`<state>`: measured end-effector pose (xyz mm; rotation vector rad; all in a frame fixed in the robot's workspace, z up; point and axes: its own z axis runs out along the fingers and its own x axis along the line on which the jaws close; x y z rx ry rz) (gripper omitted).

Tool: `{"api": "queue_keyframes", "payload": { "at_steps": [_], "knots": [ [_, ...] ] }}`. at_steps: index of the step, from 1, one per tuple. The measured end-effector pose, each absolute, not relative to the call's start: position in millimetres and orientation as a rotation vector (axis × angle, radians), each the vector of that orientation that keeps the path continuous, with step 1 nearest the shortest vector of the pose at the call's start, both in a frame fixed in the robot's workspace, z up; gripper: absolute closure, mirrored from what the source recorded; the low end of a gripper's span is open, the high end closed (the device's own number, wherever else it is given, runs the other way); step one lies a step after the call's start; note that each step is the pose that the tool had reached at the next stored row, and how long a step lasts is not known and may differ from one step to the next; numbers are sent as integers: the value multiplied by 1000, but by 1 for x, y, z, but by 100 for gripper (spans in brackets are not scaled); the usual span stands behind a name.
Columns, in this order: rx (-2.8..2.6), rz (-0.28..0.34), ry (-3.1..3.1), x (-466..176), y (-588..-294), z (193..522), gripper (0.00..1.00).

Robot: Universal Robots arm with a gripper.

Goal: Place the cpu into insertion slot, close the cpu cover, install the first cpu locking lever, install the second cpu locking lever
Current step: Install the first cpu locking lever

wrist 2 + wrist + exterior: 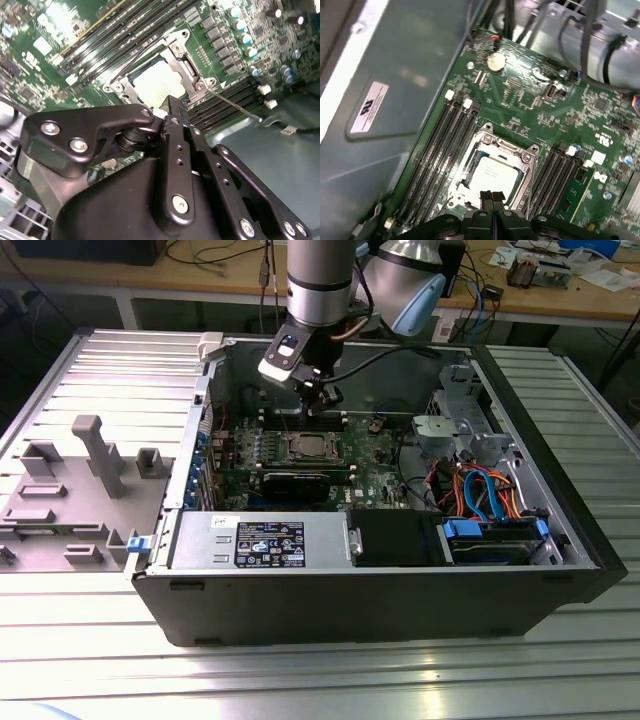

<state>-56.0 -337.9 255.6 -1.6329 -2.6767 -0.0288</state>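
Claw (492,196) was pinched shut on nothing, tips just above the insertion slot (454,199).
cpu (492,175) sat in it, cpu cover (526,159) looked down over it; locking lever (235,105) stuck out free. My read: push it with closed tips, slowly, clear of the memory slots (437,150).

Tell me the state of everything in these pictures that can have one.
Silvery-grey square cpu: seated in the socket, top up.
Thin silvery metal cpu cover: down flat, framing the cpu.
Thin wire locking lever: sticking out from the socket corner; latched or not, cannot tell.
Black claw: shut, empty, above the socket edge.
Black computer case: lying open, side panel off.
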Motion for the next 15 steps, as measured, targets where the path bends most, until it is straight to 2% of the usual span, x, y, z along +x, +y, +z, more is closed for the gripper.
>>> {"api": "queue_keyframes", "payload": {
  "at_steps": [15],
  "knots": [
    [-1405, -28, -2802, -56, -338, 256, 89]
  ]
}}
